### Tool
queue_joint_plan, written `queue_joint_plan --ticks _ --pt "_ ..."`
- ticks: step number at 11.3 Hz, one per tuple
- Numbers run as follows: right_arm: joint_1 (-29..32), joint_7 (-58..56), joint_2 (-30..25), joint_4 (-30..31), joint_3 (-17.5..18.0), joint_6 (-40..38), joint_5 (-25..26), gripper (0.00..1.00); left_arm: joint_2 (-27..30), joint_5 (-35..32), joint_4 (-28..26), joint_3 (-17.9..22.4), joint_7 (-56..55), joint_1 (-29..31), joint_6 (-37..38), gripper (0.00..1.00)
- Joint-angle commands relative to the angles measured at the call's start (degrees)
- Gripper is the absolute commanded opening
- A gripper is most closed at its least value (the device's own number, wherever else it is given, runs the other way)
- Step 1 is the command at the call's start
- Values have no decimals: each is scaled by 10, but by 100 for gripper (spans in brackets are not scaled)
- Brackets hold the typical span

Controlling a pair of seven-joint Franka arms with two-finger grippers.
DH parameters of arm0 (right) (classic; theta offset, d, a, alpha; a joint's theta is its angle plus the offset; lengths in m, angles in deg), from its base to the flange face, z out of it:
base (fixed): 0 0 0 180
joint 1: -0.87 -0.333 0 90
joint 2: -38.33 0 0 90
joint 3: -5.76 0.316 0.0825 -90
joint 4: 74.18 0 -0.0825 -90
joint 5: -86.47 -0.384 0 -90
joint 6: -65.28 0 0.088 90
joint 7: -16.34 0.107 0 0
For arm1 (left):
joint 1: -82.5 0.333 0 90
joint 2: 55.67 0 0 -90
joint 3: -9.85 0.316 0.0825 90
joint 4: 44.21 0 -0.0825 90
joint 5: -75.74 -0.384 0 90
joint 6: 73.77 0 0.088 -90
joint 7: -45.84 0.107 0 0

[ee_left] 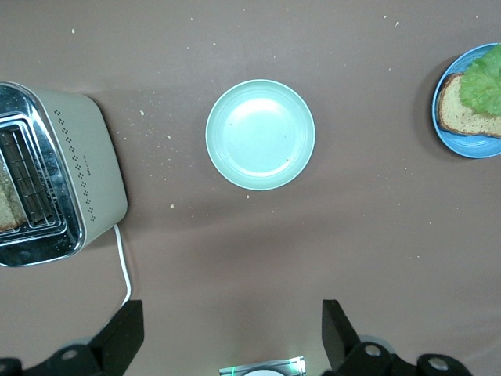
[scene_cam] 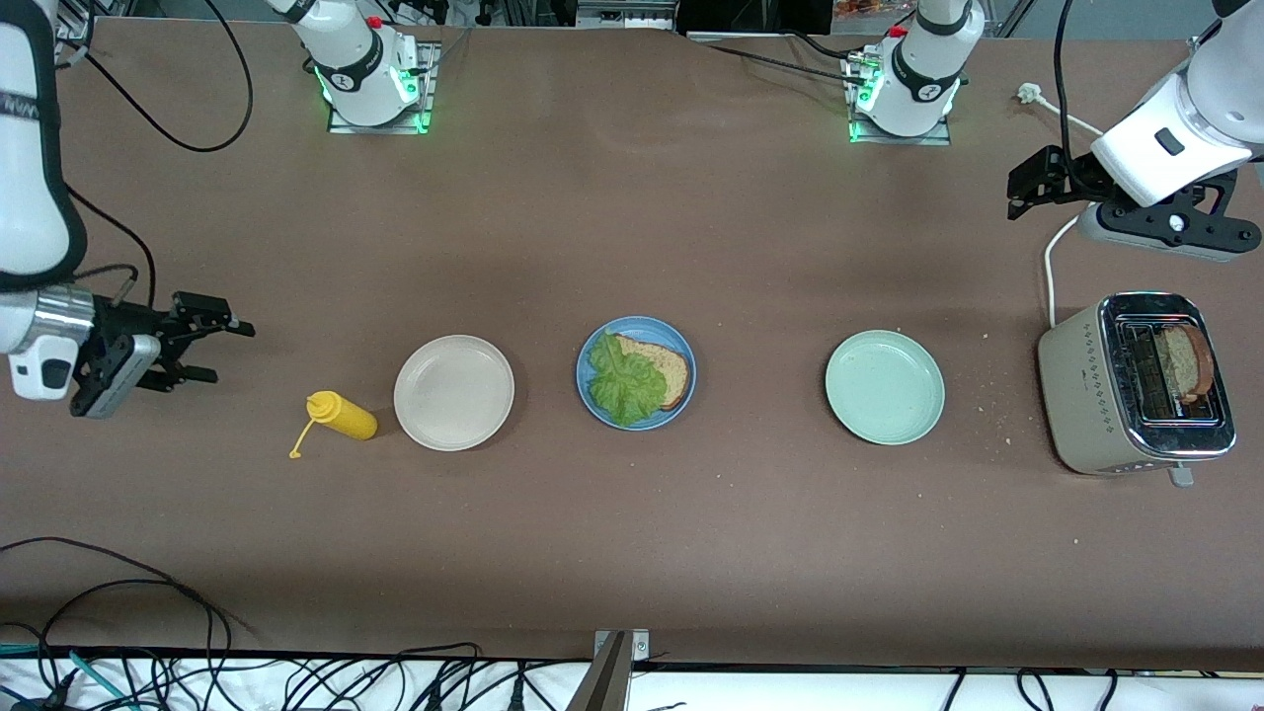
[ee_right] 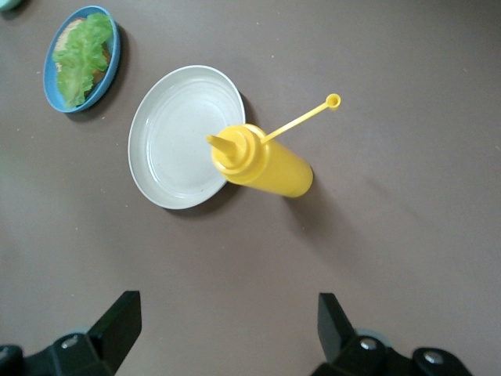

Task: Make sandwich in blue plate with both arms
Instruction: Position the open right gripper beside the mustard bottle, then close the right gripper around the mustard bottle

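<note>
The blue plate (scene_cam: 637,322) sits mid-table and holds one bread slice (scene_cam: 664,367) with a lettuce leaf (scene_cam: 622,385) lying on it. A second bread slice (scene_cam: 1188,360) stands in a slot of the toaster (scene_cam: 1096,405) at the left arm's end. My left gripper (scene_cam: 1025,188) hangs open over the toaster's white cord (scene_cam: 1051,272), with nothing in it. My right gripper (scene_cam: 232,353) is open and empty over bare table beside the yellow bottle (scene_cam: 343,416). In the left wrist view the open left gripper (ee_left: 232,329) is above the table near the green plate (ee_left: 260,134).
A cream-white plate (scene_cam: 453,392) lies between the bottle and the blue plate. A pale green plate (scene_cam: 885,386) lies between the blue plate and the toaster. The bottle's cap (scene_cam: 294,454) dangles on its strap. Crumbs dot the table around the toaster.
</note>
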Motion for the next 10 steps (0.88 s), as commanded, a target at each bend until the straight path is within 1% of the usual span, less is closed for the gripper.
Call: queue_joint_plan --ticks 1,3,5,7,8,9,10 --pt "49 -191 117 -63 6 -6 -109 100 1 10 11 0 7 4 16 100" --pt "69 -272 167 -82 10 -11 -176 100 0 10 10 0 8 4 25 100" --pt "77 -372 202 -82 10 -15 -268 100 0 10 10 0 20 1 25 100" --pt "77 -457 235 -82 12 -68 -368 100 -1 10 7 0 16 -2 27 100" --pt "77 -495 250 -83 26 -84 -412 100 -3 11 7 0 18 -2 30 100" --pt "77 -524 259 -83 36 -85 -438 100 -3 12 10 0 18 -1 30 100" --pt "75 -553 260 -83 40 -85 -447 100 0 12 10 2 20 6 30 100"
